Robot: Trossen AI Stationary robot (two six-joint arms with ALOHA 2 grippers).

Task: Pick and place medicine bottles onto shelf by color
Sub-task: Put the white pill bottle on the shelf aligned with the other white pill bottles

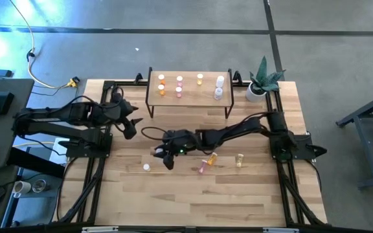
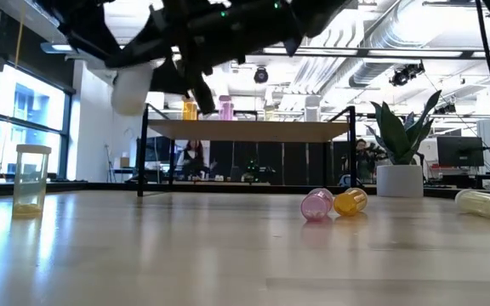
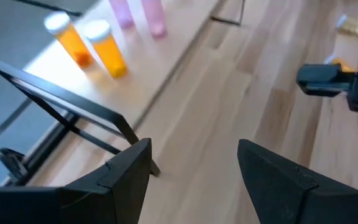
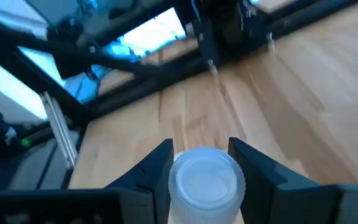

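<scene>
The wooden tabletop (image 1: 173, 194) carries the shelf (image 1: 190, 97) along its far edge, and seven medicine bottles already stand on the board: two orange (image 1: 161, 90) at one end, two pink (image 1: 179, 91) beside them, one yellow (image 1: 200, 79) near the middle and two clear (image 1: 218, 93) at the other end. The right arm reaches across the middle of the tabletop; its right gripper (image 1: 162, 154) is closed around a white-capped bottle (image 4: 206, 180), cap toward the wrist camera, held above the surface. The left gripper (image 3: 194, 162) is moving with fingers spread near the shelf's orange end. Four bottles remain down: a clear one (image 2: 31, 178) upright at the near left, a pink one (image 2: 316, 205) and an orange one (image 2: 350, 201) lying together, and a pale yellow one (image 2: 487, 202) lying farther right. The likely trouble is the carry: the bottle is small in those fingers and could slip or tilt, and lowering it among the standing rows could knock neighbours over. The left gripper is also near the shelf's end.
</scene>
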